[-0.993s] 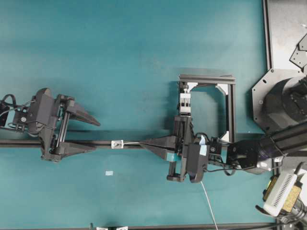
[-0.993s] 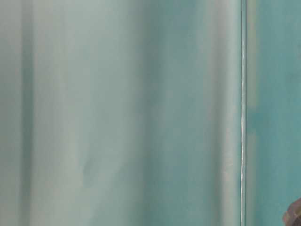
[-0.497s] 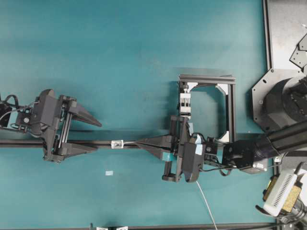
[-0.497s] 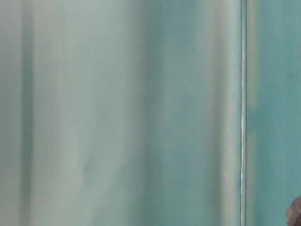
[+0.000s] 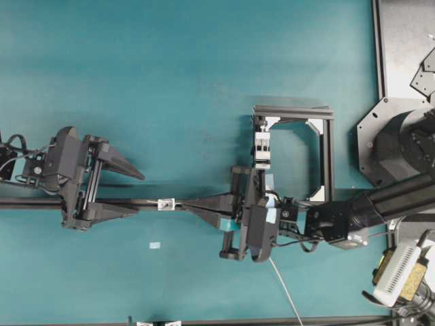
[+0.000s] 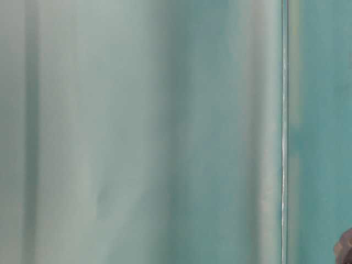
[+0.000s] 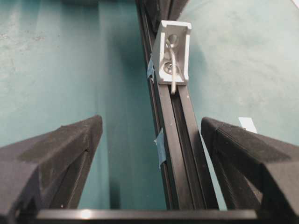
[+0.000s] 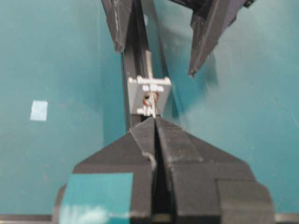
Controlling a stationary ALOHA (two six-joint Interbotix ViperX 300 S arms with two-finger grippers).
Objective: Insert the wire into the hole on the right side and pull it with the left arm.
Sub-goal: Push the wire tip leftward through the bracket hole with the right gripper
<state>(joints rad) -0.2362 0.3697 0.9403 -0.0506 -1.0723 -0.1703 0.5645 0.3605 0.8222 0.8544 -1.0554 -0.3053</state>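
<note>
The small silvery block [image 5: 165,203] with the hole [image 8: 148,99] sits on the black rail. My right gripper [image 5: 185,204], with teal patches, is shut on the wire [image 5: 285,292], its tips [image 8: 155,120] almost touching the block's right face. The wire runs through the hole; its pale end [image 7: 173,77] sticks out of the block [image 7: 174,53] on the left side. My left gripper [image 5: 139,193] stands open a little left of the block, one finger [image 7: 252,158] over the rail and the other [image 7: 51,154] off to the side. Nothing is between its fingers [image 8: 205,37].
The black rail [image 5: 27,202] crosses the teal table left to right. A black frame [image 5: 327,156] with a white clip block [image 5: 262,146] stands behind the right gripper. A pale tape scrap [image 5: 155,245] lies in front. The table-level view is only blurred teal.
My right gripper has slid left along the rail toward the block, feeding the wire on. The left gripper shifted slightly right early on, then stayed still and open.
</note>
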